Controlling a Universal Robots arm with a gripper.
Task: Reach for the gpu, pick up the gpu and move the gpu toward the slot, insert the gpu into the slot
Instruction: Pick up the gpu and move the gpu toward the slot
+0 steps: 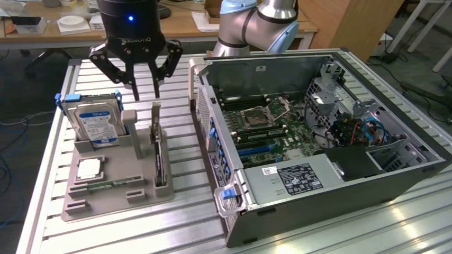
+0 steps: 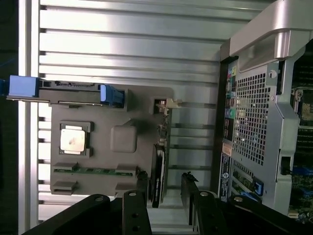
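The gpu [image 1: 159,156] is a thin dark card standing on edge in a grey holder tray [image 1: 141,198], its silver bracket end pointing up. In the wrist view the gpu [image 2: 159,166] shows edge-on as a narrow dark strip. My gripper [image 1: 145,91] hangs open above the card's bracket end, clear of it. In the wrist view my gripper [image 2: 165,196] has one dark finger on each side of the card's line, with nothing between them. The slot [image 1: 258,150] is a blue strip on the green motherboard inside the open computer case [image 1: 395,174].
A silver hard drive [image 1: 95,121] with blue rails stands at the tray's back, on the exterior view's left. A processor chip [image 1: 90,168] and a green memory stick [image 1: 106,185] lie in the tray. The case's metal rear wall [image 2: 254,112] stands close beside the tray. The slatted aluminium table [image 1: 183,222] carries everything.
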